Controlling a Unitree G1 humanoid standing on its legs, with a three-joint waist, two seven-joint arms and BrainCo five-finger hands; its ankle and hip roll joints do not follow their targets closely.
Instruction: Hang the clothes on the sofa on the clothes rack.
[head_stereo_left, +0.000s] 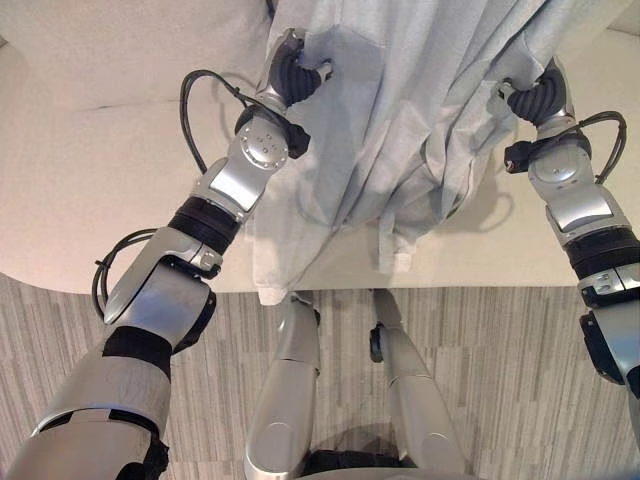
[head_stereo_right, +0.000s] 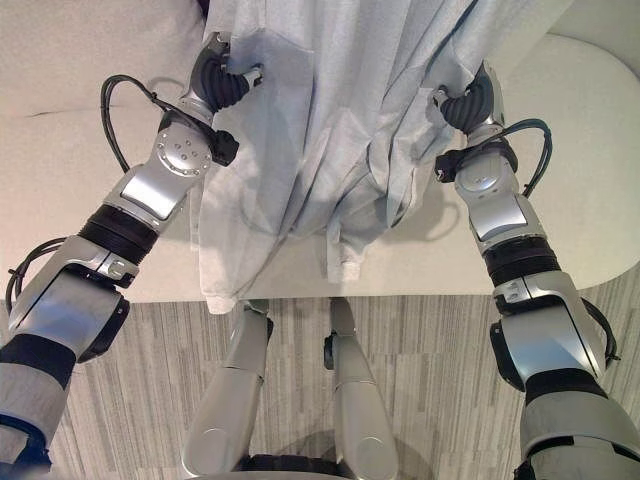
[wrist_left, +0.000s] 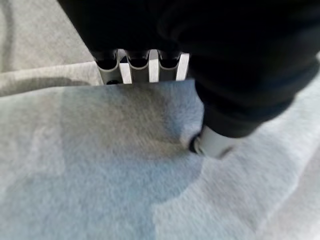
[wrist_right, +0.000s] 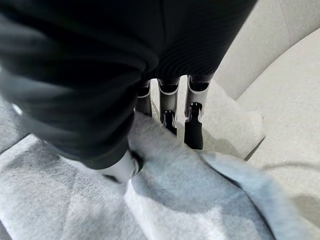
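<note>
Grey striped floor (head_stereo_left: 500, 380) below seat edge.

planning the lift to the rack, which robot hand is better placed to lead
Neither clearly: left robot hand and right robot hand both pinch the pale blue garment at similar height above the sofa. Lift with both.

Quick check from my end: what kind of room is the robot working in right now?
Probably a living room or a mock-up of one: a cream fabric sofa, grey striped carpet flooring, and a pale grey garment held up over the seat by the left hand and right hand.
</note>
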